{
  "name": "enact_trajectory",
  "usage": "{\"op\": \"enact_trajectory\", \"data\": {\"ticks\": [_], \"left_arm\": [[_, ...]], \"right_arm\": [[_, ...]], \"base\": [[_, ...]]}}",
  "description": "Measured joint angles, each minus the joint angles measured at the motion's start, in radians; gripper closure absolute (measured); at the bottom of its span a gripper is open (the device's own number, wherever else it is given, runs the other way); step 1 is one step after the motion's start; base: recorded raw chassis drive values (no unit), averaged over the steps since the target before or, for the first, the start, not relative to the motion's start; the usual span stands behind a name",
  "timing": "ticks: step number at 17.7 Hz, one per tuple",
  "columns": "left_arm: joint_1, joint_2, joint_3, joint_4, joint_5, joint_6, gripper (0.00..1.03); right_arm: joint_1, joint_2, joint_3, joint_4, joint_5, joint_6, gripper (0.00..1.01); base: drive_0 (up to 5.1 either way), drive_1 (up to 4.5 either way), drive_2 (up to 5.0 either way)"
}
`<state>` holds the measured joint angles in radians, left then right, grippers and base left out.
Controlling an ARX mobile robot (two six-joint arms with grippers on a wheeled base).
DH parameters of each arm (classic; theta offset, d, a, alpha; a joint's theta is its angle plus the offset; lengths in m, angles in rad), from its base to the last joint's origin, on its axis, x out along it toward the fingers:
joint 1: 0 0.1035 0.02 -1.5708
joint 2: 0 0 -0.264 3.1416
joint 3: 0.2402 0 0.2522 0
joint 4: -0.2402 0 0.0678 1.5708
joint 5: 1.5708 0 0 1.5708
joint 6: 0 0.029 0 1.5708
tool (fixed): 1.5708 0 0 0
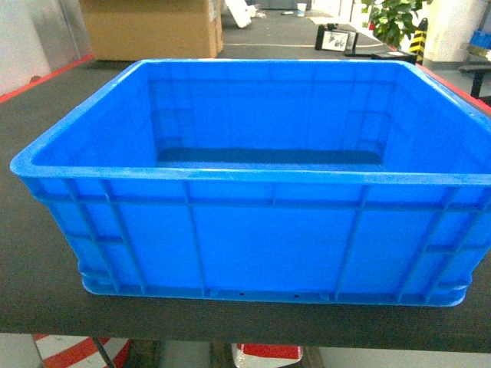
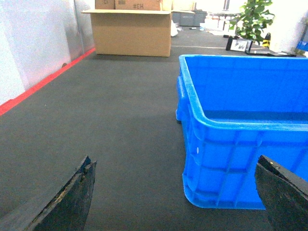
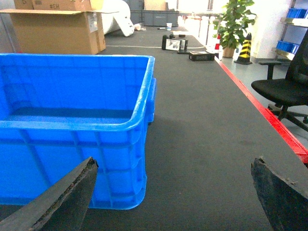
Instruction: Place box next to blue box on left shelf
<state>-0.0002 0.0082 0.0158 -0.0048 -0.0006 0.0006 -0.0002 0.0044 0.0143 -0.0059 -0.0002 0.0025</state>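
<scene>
A large bright-blue box (image 1: 253, 192) is sitting on a dark, matte table (image 1: 46, 253), filling most of the head view, with its near wall close to the table's near edge. Neither the left shelf nor the other blue box is showing in any view.

The left gripper (image 2: 175, 192) is hovering low by the box's near left corner, its jaws spread wide, one dark finger out over bare table on the left and the other in front of the box's near wall. The right gripper (image 3: 175, 192) is mirroring it at the near right corner, jaws likewise spread, holding nothing. Neither is touching the box.

The step in hand looks like the two-armed pickup. To do it well, each arm should probably be moving to its own side wall, catching the thick rolled rim or the ribbing beneath it at matching heights, so the box is lifting level rather than tipping.

The box is empty: a smooth blue floor is showing inside, with nothing lying on it. Far off on the left, a big cardboard carton (image 2: 131, 31) is standing open; its contents are hidden.
</scene>
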Motion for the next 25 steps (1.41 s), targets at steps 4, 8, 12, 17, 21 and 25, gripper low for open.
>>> {"op": "enact_trajectory", "data": {"ticks": [4, 8, 12, 17, 21, 25], "left_arm": [[0.000, 0.000, 0.000, 0.000, 0.000, 0.000, 0.05], [0.000, 0.000, 0.000, 0.000, 0.000, 0.000, 0.05], [0.000, 0.000, 0.000, 0.000, 0.000, 0.000, 0.05], [0.000, 0.000, 0.000, 0.000, 0.000, 0.000, 0.05], [-0.177, 0.174, 0.067, -0.160, -0.421, -0.074, 0.05], [-0.135, 0.365, 0.142, 0.066, -0.492, -0.098, 0.05]], "right_arm": [[0.000, 0.000, 0.000, 0.000, 0.000, 0.000, 0.03], [0.000, 0.000, 0.000, 0.000, 0.000, 0.000, 0.03], [0.000, 0.000, 0.000, 0.000, 0.000, 0.000, 0.03], [0.000, 0.000, 0.000, 0.000, 0.000, 0.000, 0.03], [0.200, 0.177, 0.072, -0.176, 0.420, 0.053, 0.03], [0.197, 0.394, 0.169, 0.021, 0.597, 0.083, 0.03]], "base": [[0.0, 0.00, 0.0], [0.0, 0.00, 0.0], [0.0, 0.00, 0.0], [0.0, 0.00, 0.0], [0.0, 0.00, 0.0], [0.0, 0.00, 0.0]]}}
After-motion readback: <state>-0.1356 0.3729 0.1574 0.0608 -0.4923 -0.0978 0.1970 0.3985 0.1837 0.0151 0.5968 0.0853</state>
